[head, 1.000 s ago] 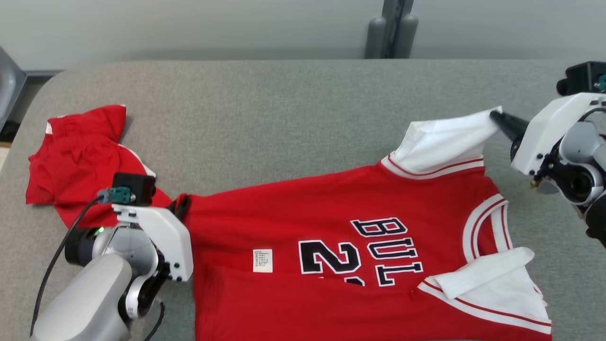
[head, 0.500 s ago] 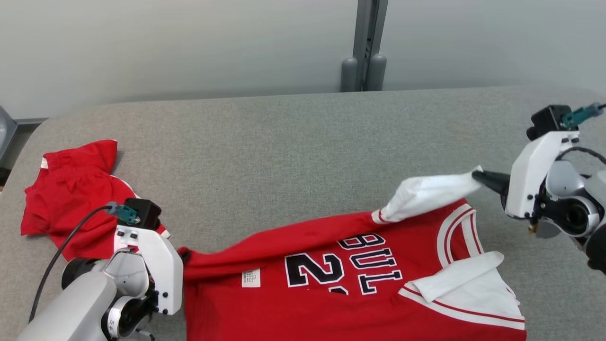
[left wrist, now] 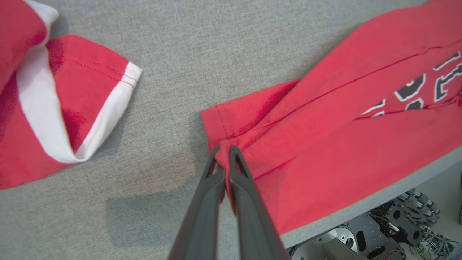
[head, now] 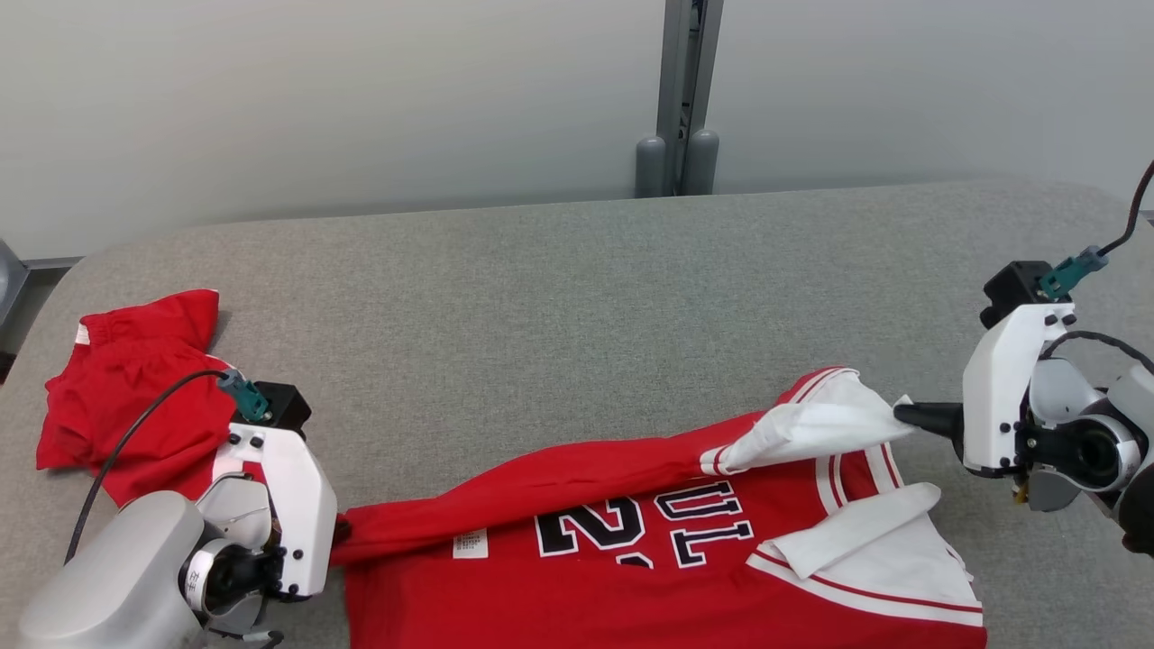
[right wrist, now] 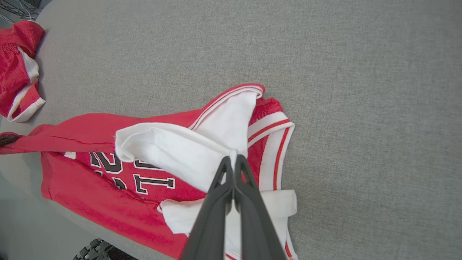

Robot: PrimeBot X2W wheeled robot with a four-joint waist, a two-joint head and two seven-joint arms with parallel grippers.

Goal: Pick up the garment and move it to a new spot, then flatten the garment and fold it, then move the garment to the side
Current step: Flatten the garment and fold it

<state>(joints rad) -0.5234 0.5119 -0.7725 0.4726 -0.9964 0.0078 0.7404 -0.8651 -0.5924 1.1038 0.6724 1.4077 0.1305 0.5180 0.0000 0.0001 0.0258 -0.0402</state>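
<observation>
The garment [head: 631,559] is a red jersey with white sleeves and dark lettering, lying at the near edge of the grey table. Its far edge is lifted and folded toward me over the lettering. My left gripper [head: 341,534] is shut on the red hem corner [left wrist: 223,144], seen pinched between the dark fingers [left wrist: 238,180] in the left wrist view. My right gripper [head: 902,414] is shut on the white sleeve [head: 811,428], and the right wrist view shows the white cloth [right wrist: 202,151] pinched at the fingertips [right wrist: 225,166], the jersey [right wrist: 119,195] spread below.
Red shorts [head: 117,397] with white trim lie crumpled at the left of the grey table [head: 541,297], also in the left wrist view as red shorts [left wrist: 54,104]. A grey post [head: 676,99] stands behind the far edge. The jersey lies just inside the near table edge [left wrist: 379,196].
Both grippers have drawn the jersey's far edge toward the near side, folding it over the lettering. The head camera has tilted up, showing more wall.
</observation>
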